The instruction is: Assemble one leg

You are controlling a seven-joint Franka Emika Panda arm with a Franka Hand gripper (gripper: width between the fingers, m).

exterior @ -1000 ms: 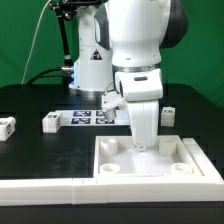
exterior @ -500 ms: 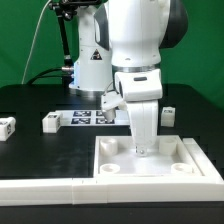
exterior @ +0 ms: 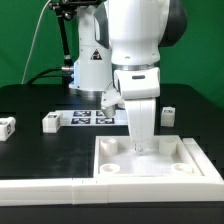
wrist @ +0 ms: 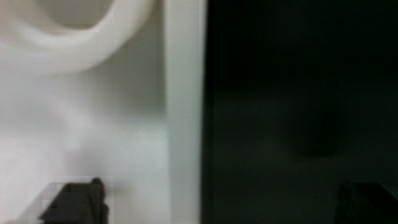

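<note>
Leg [exterior: 168, 115] near tool [exterior: 141, 148], apart

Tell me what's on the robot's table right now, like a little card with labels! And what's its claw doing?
gripper: open, holding nothing, down low at the edge of the panel
fingers: one over the panel, the other over the table
panel: big, white, lying flat, round sockets in its corners
left leg: loose, at the exterior view's far left
middle leg: loose, beside the marker board
right leg: loose, behind the panel
table: black
</note>
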